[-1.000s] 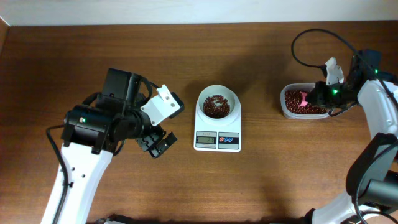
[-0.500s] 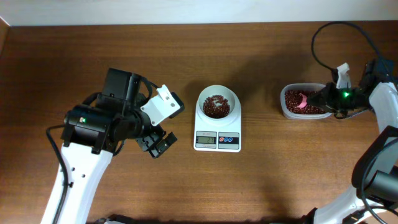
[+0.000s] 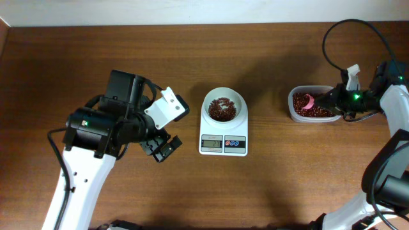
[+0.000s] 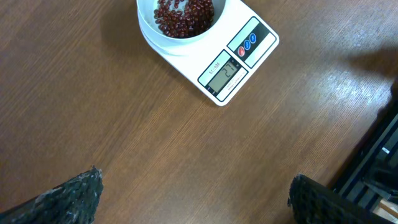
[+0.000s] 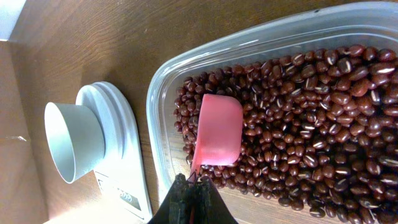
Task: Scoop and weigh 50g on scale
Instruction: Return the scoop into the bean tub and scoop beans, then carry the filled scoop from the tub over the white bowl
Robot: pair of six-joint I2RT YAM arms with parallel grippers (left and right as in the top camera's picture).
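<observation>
Plainly, reddish beans [image 3: 221,109] heap in the scale's [image 3: 223,145] bowl [image 3: 238,97]; right hand [image 5: 189,188] pinches pink scoop [image 5: 218,129], left hand [image 3: 161,148] spread.

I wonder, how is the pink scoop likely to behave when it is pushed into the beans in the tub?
The pink scoop looks like moulded plastic, so probably stiff and light. The right gripper pinches only its thin handle end, so it may twist under load. The loose beans should part easily.
</observation>
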